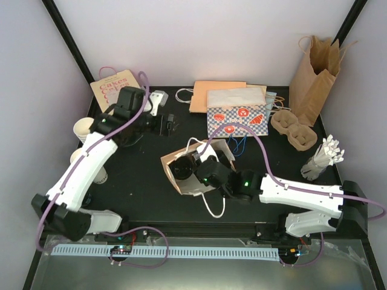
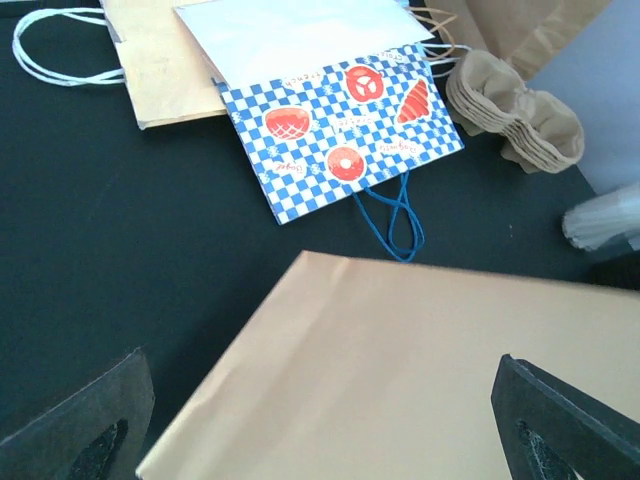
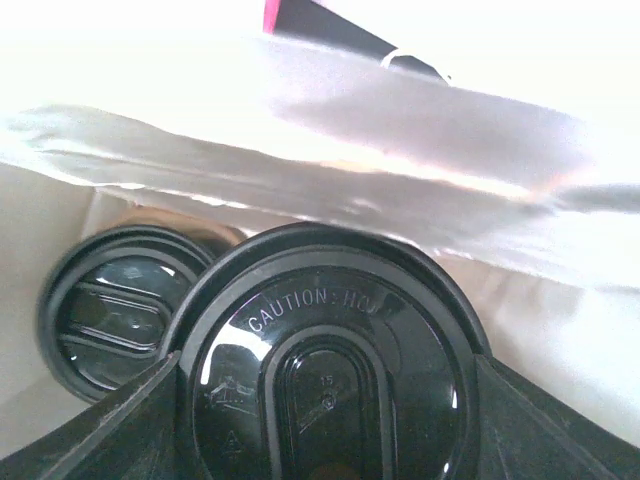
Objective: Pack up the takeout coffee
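Note:
A brown paper bag [image 1: 181,184] stands upright mid-table, mouth up. My right gripper [image 1: 195,171] reaches into it. In the right wrist view the gripper [image 3: 325,385] is shut on the takeout coffee [image 3: 325,360], a finger on each side of its black lid, which reads "CAUTION". A second black-lidded cup [image 3: 100,310] sits just left of it inside the bag. My left gripper [image 1: 171,125] hangs behind the bag, open and holding nothing. Its wrist view shows its fingers [image 2: 85,420] spread wide above the bag's tan side [image 2: 400,370].
A blue-checked bag [image 1: 236,118] and flat tan bags [image 1: 211,93] lie behind the open bag. Pulp cup carriers [image 1: 293,130] and a tall brown bag [image 1: 314,75] stand back right. A "Cakes" bag [image 1: 115,87] and lidless cups [image 1: 83,128] are at the left.

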Motion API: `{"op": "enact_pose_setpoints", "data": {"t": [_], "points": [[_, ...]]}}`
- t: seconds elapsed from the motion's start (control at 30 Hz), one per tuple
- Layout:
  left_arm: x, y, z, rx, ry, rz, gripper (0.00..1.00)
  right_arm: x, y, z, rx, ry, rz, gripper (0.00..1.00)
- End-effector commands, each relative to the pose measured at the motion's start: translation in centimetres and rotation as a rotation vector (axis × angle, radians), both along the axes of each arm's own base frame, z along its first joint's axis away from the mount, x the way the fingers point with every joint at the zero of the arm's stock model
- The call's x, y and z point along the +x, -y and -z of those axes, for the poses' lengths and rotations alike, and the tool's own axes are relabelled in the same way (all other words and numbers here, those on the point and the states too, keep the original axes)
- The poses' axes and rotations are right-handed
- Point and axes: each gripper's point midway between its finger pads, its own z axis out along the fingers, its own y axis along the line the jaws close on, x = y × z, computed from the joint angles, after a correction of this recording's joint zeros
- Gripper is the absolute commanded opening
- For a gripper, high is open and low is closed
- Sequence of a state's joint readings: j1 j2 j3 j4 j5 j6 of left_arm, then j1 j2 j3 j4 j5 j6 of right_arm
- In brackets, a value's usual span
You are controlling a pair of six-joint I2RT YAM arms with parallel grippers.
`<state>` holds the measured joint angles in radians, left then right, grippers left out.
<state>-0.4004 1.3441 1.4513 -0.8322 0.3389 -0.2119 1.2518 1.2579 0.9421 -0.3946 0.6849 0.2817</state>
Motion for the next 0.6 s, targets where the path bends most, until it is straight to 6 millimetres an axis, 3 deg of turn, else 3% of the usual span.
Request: {"op": "enact_pose_setpoints", "data": {"t": [0.0,0.1,0.23,0.43,0.57], "points": [[-2.5,-1.4,-2.5,-0.007,0.139,0.012,0.95,-0.1,0.0,-3.6,0.027,-0.006,-0.050,0.30],[-3.9,-2.4,-4.8,-0.038,0.248,-0.011,0.95,-0.1,-0.1,-5.8,0.053,-0.007,-0.077,0.31],[-4.7,-3.2,-6.2,-0.043,0.294,-0.029,0.96,0.5,0.0,-8.3,0.098,-0.019,-0.107,0.31],[-3.9,-3.2,-4.9,-0.018,0.256,-0.035,0.97,1.5,0.6,-12.5,0.118,0.015,-0.119,0.31],[-3.6,-3.2,-4.5,-0.024,0.252,-0.046,0.97,2.0,1.4,-16.3,0.142,0.091,-0.097,0.31]]}}
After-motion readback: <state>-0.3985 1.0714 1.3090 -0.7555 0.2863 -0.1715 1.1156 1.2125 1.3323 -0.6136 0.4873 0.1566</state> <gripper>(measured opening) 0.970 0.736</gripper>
